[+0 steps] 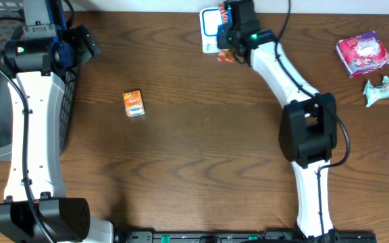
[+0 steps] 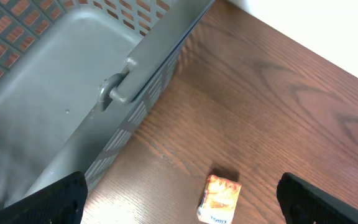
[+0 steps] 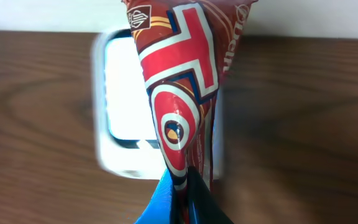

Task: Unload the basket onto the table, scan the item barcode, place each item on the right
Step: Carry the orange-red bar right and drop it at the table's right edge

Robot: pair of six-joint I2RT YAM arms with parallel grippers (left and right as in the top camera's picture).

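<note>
- The crinkly red, white and blue foil snack packet (image 3: 185, 93) hangs from my right gripper (image 3: 180, 196), over the white rectangular scanner with the pale lit window (image 3: 120, 118). Both are at the far edge of the brown wooden table (image 1: 201, 155).
- I judge the packet light, soft and slick. The film would crumple or swing, so the flat sealed end is the place to pinch it, keeping the printed face taut. I cannot see a barcode from here.
- My right fingers are clenched on the packet's middle.
- My left gripper (image 2: 182, 186) is spread wide and carries nothing, beside the grey plastic basket (image 2: 135, 68).
- A small orange carton (image 2: 219, 198) lies on the table below the left gripper, well apart from the scanner.
- A pink packet (image 1: 363, 54) and a pale green wrapper (image 1: 381, 90) sit on the right of the table.
</note>
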